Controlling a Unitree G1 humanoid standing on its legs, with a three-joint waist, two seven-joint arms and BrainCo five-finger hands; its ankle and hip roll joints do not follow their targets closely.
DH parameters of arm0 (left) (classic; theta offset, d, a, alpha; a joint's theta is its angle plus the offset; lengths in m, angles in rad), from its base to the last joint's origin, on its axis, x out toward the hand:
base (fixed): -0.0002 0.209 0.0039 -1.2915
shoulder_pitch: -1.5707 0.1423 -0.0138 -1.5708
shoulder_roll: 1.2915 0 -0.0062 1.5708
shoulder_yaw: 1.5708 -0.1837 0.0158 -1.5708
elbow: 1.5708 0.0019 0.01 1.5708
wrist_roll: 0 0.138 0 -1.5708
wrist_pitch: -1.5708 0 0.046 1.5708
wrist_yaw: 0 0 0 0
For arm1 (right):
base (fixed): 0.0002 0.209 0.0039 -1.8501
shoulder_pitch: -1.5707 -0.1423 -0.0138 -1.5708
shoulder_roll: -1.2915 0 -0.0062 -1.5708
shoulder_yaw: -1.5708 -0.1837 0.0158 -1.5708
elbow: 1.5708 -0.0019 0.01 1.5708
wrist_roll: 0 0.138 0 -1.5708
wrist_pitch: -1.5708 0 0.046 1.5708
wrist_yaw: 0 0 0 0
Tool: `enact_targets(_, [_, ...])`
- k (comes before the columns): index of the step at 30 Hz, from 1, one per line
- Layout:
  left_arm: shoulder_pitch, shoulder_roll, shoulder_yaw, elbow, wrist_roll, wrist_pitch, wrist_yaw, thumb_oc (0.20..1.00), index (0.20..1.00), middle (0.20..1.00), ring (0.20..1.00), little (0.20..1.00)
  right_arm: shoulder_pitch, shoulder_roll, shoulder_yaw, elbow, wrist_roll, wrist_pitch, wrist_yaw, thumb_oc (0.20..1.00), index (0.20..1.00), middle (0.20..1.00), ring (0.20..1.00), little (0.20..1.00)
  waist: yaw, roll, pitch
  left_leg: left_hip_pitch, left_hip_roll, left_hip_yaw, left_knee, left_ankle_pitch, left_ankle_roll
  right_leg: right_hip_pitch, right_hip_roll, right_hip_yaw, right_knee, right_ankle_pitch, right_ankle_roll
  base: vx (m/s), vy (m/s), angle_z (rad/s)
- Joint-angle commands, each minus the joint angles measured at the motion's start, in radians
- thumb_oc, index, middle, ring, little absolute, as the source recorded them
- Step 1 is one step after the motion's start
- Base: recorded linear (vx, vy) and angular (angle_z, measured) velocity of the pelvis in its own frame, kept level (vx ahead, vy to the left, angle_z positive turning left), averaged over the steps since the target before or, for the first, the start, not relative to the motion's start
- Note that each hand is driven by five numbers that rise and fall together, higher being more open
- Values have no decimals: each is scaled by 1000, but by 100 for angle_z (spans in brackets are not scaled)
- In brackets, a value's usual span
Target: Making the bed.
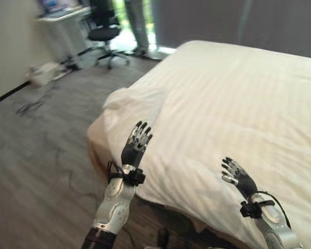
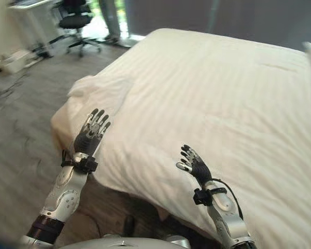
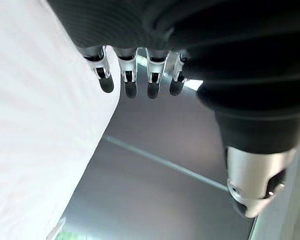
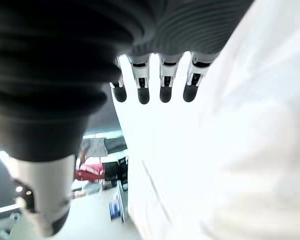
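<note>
The bed takes up most of the scene, covered by a white striped duvet that lies mostly flat across the top, running off toward the far side. At the near left corner of the bed the duvet is bunched up into a rumpled fold that sticks up a bit and hangs over the edge toward the grey wood-look floor. Way back on the left there's a white desk against the wall with a black office chair next to it, and a person's legs standing just past the chair near the bright window. Both arms are raised in front of the near edge of the bed. The left hand is up by the rumpled corner, fingers straight and spread, holding nothing. The right hand sits lower over the duvet near the front edge, fingers loosely extended, also with nothing in it, and I can't tell if it's actually touching the fabric.
</note>
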Motion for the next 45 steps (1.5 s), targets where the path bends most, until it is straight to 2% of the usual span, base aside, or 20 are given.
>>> enact_targets(1, [-44, 30, 16, -42, 32, -49, -21, 1000, 1000, 1000, 1000, 1000, -33, 41, -12, -60, -7, -43, 9, 1000, 1000, 1000, 1000, 1000, 46, -54, -6, 24, 12, 74, 72, -71, -13, -109, -77, -28, 13, 111, 91, 7, 161, -182])
enact_targets(2, [-43, 48, 29, -45, 49, -57, -8, 1000, 1000, 1000, 1000, 1000, -51, 63, 8, -49, 12, -38, 18, 1000, 1000, 1000, 1000, 1000, 56, -60, 8, 22, 24, 138, 90, -90, 0, -179, -85, -52, 78, 133, 122, -69, 115, -192])
enact_targets(3, [-43, 56, 38, -46, 50, -56, 0, 1000, 1000, 1000, 1000, 1000, -70, 70, 24, -49, 5, -37, 16, 1000, 1000, 1000, 1000, 1000, 77, -54, 23, 22, 46, 184, 101, -98, -2, -211, -122, -170, 109, 124, 124, -118, 139, -202])
enact_targets(4, [-36, 67, 55, -48, 54, -56, 10, 1000, 1000, 1000, 1000, 1000, -89, 76, 42, -51, -1, -37, 14, 1000, 1000, 1000, 1000, 1000, 109, -41, 33, 26, 77, 238, 113, -109, -7, -217, -197, -366, 151, 96, 107, -162, 129, -219])
enact_targets(5, [-20, 66, 75, -45, 52, -50, 12, 1000, 1000, 1000, 1000, 1000, -106, 81, 65, -53, -14, -29, 23, 1000, 1000, 1000, 1000, 1000, 119, -31, 30, 32, 94, 291, 103, -106, -6, -215, -259, -533, 204, 88, 95, -117, 110, -237])
enact_targets(7, [-19, 66, 75, -46, 52, -50, 12, 1000, 1000, 1000, 1000, 1000, -106, 81, 66, -53, -14, -28, 23, 1000, 1000, 1000, 1000, 1000, 119, -32, 31, 34, 93, 292, 101, -105, -6, -216, -260, -532, 207, 86, 96, -35, 71, -174])
enact_targets(8, [-1, 64, 86, -50, 51, -45, 8, 1000, 1000, 1000, 1000, 1000, -114, 80, 75, -58, -34, -24, 35, 1000, 1000, 1000, 1000, 1000, 129, -34, 28, 43, 92, 327, 99, -107, -1, -203, -279, -587, 237, 88, 97, 2, 76, -44])
enact_targets(9, [18, 61, 98, -54, 41, -42, 1, 1000, 1000, 1000, 1000, 1000, -123, 76, 78, -56, -50, -21, 39, 1000, 1000, 1000, 1000, 1000, 133, -39, 20, 56, 85, 343, 90, -105, 1, -189, -275, -610, 237, 90, 96, 12, 75, -15])
enact_targets(10, [64, 56, 121, -59, 41, -33, -10, 1000, 1000, 1000, 1000, 1000, -130, 75, 82, -52, -75, -17, 40, 1000, 1000, 1000, 1000, 1000, 149, -53, 4, 69, 75, 381, 87, -107, -8, -147, -293, -682, 147, 98, 105, 22, 8, -43])
enact_targets(12, [78, 44, 132, -56, 42, -30, -9, 1000, 1000, 1000, 1000, 1000, -131, 75, 85, -45, -78, -18, 38, 1000, 1000, 1000, 1000, 1000, 151, -58, -2, 77, 71, 395, 83, -106, -12, -128, -290, -695, 107, 105, 108, 17, -45, -76])
enact_targets(13, [98, 28, 138, -49, 35, -27, -12, 1000, 1000, 1000, 1000, 1000, -132, 69, 82, -48, -68, -19, 41, 1000, 1000, 1000, 1000, 1000, 147, -64, -21, 81, 67, 402, 70, -98, -20, -93, -258, -660, 30, 100, 104, 19, -89, -28])
enact_targets(15, [115, 15, 143, -49, 20, -23, -14, 1000, 1000, 1000, 1000, 1000, -129, 61, 79, -58, -66, -19, 43, 1000, 1000, 1000, 1000, 1000, 149, -67, -34, 91, 68, 406, 49, -85, -25, -62, -240, -656, -23, 98, 99, 13, -87, 7])
enact_targets(22, [114, 3, 110, -47, 29, -6, -18, 1000, 1000, 1000, 1000, 1000, -102, 47, 73, -51, -70, -4, 34, 1000, 1000, 1000, 1000, 1000, 131, -55, -44, 102, 72, 404, 20, -55, -37, -39, -211, -641, -68, 97, 87, -43, -74, -1])
enact_targets(30, [121, 5, 114, -45, 48, -8, 1, 1000, 1000, 1000, 1000, 1000, -128, 44, 61, -64, -72, -15, 11, 1000, 1000, 1000, 1000, 1000, 140, -46, -46, 101, 78, 425, 32, -54, -43, -41, -202, -640, -83, 111, 88, -44, -44, -2])
enact_targets(31, [178, 47, 233, -52, 126, -27, 31, 1000, 1000, 1000, 1000, 1000, -109, 71, -150, -91, -55, -60, -94, 1000, 1000, 1000, 1000, 1000, 162, -80, 17, 97, 44, 262, 48, -111, 8, -167, -221, -467, 1, 142, 102, 78, -15, -11])
enact_targets(34, [208, 28, 224, -32, 101, -3, 25, 1000, 1000, 1000, 1000, 1000, -113, 63, -188, -84, -40, -70, -111, 1000, 1000, 1000, 1000, 1000, 157, -73, -9, 118, 48, 245, 25, -104, 2, -115, -203, -477, -32, 120, 89, 186, -39, 0])
enact_targets(40, [230, 39, 260, -32, 95, 6, 29, 1000, 1000, 1000, 1000, 1000, -146, 28, -184, -81, -74, -54, -103, 1000, 1000, 1000, 1000, 1000, 173, -67, 1, 115, 68, 220, 34, -99, -18, -104, -192, -489, -8, 84, 69, 48, -97, 21])
enact_targets(43, [256, 28, 284, -25, 78, 0, 29, 1000, 1000, 1000, 1000, 1000, -187, -3, -186, -80, -61, -64, -96, 1000, 1000, 1000, 1000, 1000, 201, -71, 30, 49, 84, 194, 120, -63, -51, -84, -194, -530, -31, 78, 58, -56, -182, 34])
enact_targets(45, [275, 21, 296, -25, 78, -11, 34, 1000, 1000, 1000, 1000, 1000, -251, -27, -164, -68, -45, -76, -94, 1000, 1000, 1000, 1000, 1000, 234, -73, 72, -40, 79, 123, 230, -25, -95, -91, -203, -574, -38, 90, 53, -221, -166, 69])
